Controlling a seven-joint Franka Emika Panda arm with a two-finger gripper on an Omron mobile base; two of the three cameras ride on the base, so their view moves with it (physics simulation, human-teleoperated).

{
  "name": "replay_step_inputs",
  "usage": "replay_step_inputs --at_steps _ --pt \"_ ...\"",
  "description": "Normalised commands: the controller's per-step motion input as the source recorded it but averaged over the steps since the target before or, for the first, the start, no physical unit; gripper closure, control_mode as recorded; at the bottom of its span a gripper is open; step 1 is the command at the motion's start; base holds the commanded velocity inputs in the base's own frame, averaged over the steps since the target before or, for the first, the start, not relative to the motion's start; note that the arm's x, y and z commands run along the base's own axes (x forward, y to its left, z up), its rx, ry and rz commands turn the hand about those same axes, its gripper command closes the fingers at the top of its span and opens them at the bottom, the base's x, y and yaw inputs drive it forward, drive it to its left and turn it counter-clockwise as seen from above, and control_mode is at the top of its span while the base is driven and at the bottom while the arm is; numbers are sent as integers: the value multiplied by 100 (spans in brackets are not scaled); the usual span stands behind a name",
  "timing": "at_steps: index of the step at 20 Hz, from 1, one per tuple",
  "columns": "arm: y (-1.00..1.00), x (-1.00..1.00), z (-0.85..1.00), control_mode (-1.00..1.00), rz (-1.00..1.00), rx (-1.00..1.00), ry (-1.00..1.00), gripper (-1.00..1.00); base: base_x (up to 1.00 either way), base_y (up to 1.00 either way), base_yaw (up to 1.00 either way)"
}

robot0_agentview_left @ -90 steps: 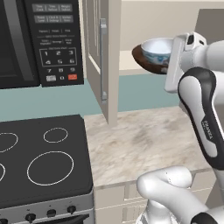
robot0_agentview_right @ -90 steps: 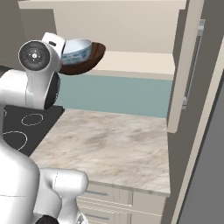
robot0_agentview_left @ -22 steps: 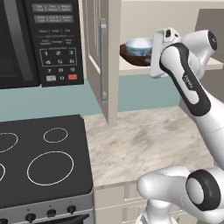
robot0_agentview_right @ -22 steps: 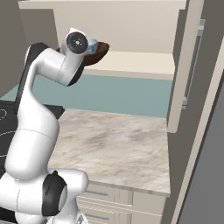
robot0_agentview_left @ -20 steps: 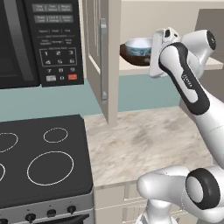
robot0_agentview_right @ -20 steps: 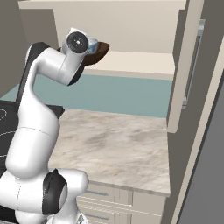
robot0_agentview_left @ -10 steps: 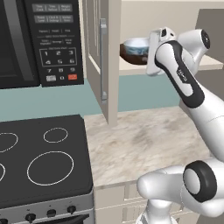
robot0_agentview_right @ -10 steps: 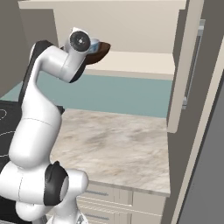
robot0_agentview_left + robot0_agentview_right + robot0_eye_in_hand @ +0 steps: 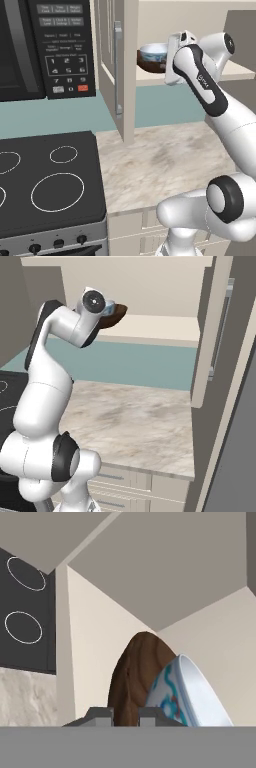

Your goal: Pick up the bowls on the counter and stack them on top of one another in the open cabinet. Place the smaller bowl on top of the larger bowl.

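Now fingers [image 9: 125, 713] pinch larger bowl [image 9: 131, 677]; smaller bowl [image 9: 187, 694] nested inside.

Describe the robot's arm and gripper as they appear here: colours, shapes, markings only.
The arm is glossy white, built of rounded tubular links with dark grey bands and round dark caps at the joints. One link carries small dark lettering, too small to read. The gripper shows two small dark grey, blocky fingertips. No cables are visible.
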Motion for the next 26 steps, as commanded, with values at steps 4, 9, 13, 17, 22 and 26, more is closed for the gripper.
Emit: replay_step_inputs --at_steps 4,9,13,17,22,26 --pt "0 17 0 -100 0 0 0 100 0 0 0" --pt "0 17 0 -100 0 0 0 100 0 0 0" --pt "0 17 0 -100 0 0 0 100 0 0 0" --pt "0 18 0 -100 0 0 0 100 0 0 0" --pt "0 18 0 -100 0 0 0 100 0 0 0" --pt "0 18 0 -100 0 0 0 100 0 0 0"
